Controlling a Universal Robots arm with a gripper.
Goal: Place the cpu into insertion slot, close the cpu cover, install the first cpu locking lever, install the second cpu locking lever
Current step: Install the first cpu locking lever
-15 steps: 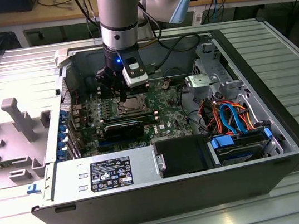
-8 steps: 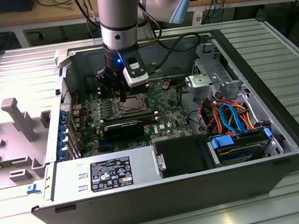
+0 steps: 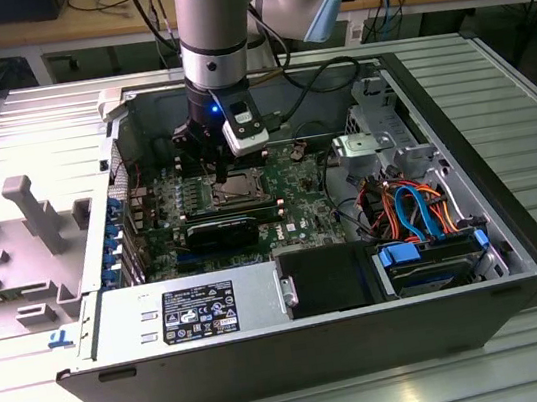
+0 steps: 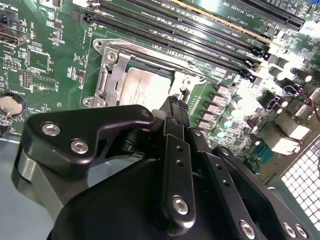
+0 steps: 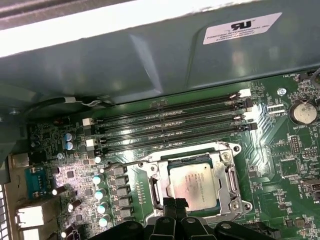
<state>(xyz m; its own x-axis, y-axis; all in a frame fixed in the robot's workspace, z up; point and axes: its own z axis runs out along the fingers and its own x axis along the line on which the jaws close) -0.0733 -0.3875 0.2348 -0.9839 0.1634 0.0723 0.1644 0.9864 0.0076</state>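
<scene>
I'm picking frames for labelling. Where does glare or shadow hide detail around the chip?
In the first wrist view, a washed-out band runs along the case wall, while the chip in its socket reads clearly. In the second wrist view, the dark gripper covers the chip's near edge. In the exterior view, the arm shades the socket.

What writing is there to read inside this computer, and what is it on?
White sticker on the case wall: print too small to read.
Black label on the silver power box: too small.
Chip top: faint marks, unreadable.
Green board: tiny white lettering, unreadable.
</scene>
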